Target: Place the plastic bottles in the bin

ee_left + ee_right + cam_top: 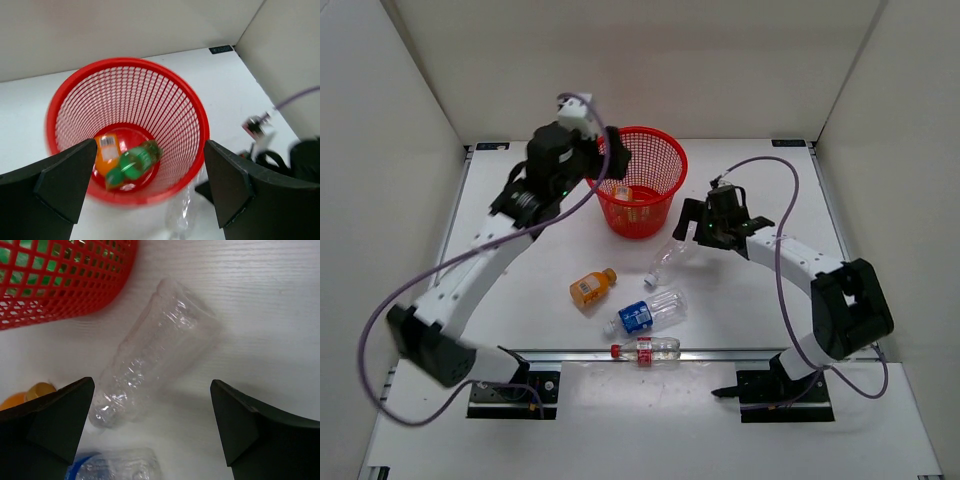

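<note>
The red mesh bin (642, 160) stands at the back middle. Inside it lie a green bottle (134, 162) and an orange bottle (107, 152). My left gripper (603, 165) hangs open and empty above the bin's left rim; in the left wrist view the gripper (150, 192) frames the bin (165, 100). My right gripper (696, 229) is open and empty just above the plain clear bottle (669, 260), which lies right of the bin and also shows in the right wrist view (157, 350). The second orange bottle (592, 287), the blue-labelled bottle (646, 313) and the red-capped slim bottle (646, 349) lie on the table.
White walls enclose the table on the left, back and right. A metal rail (720, 354) runs along the near edge by the arm bases. The bin wall (65, 280) is close to the left of my right gripper (152, 425).
</note>
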`<state>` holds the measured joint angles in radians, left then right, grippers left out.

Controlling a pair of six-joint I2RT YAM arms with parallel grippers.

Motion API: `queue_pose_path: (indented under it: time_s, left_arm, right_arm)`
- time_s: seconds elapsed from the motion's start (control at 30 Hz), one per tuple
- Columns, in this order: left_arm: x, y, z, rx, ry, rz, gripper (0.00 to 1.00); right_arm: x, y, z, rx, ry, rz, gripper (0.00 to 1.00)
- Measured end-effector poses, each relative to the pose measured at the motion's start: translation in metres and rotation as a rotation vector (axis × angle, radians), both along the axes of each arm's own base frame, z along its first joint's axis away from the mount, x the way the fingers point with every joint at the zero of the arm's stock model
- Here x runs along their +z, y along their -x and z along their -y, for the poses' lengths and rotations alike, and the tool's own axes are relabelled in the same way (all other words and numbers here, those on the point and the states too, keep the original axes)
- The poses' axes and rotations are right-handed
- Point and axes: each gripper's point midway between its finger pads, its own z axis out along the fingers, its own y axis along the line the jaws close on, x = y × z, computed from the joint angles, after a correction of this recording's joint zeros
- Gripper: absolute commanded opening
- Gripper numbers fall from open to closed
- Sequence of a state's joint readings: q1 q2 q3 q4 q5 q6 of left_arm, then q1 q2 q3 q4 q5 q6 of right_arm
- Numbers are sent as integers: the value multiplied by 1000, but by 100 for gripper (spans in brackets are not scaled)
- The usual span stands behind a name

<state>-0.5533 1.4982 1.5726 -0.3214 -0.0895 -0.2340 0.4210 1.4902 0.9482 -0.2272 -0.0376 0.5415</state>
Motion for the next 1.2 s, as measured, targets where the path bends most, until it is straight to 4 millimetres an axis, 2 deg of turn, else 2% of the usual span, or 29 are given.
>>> queue_pose_path:
  time_s: [0.1,0.17,0.27,0.43,0.5,0.57,0.67,0.73,0.83,0.9,0.97,1.1,1.17,1.2]
  left_arm:
    - [7,45,-43,45,41,23,99]
    - [-5,68,-71,91,56,2,99]
    - [-59,91,-107,166,47,-102,99]
    - [-175,128,-151,276,-24,-394,99]
    - [-198,142,-159,298,-26,-470,98]
    - [-201,148,-159,298,-9,-485,99]
    - [-191,149,-154,281,27,-456,98]
    - [-187,149,-152,268,40,-445,99]
    - [-188,149,-150,261,42,-450,99]
    - [-189,149,-149,253,43,-453,99]
    - [-190,149,-147,245,46,-456,98]
    - [-206,153,-142,218,46,-487,98]
    - [-215,155,-141,210,35,-517,98]
    - [-219,155,-141,207,29,-530,99]
  right_arm:
    - [-8,-12,-13,-26,-8,-16,99]
    - [-16,-19,-18,-58,-6,-22,99]
    - [-31,-21,-23,-99,-15,-39,99]
    - [-60,-19,-26,-140,-6,-60,97]
    - [-62,-24,-27,-159,-6,-38,92]
    - [-62,-29,-26,-183,0,-15,72]
    - [-67,-30,-20,-221,4,-4,49]
    - [-66,-32,-18,-242,-2,10,40]
    - [-61,-31,-6,-264,23,25,32]
    - [-51,-30,9,-284,45,40,30]
    - [-30,-35,25,-300,50,80,28]
    - [43,-52,67,-332,56,248,21]
    - [90,-66,79,-329,65,359,21]
    - [116,-74,79,-312,71,423,23]
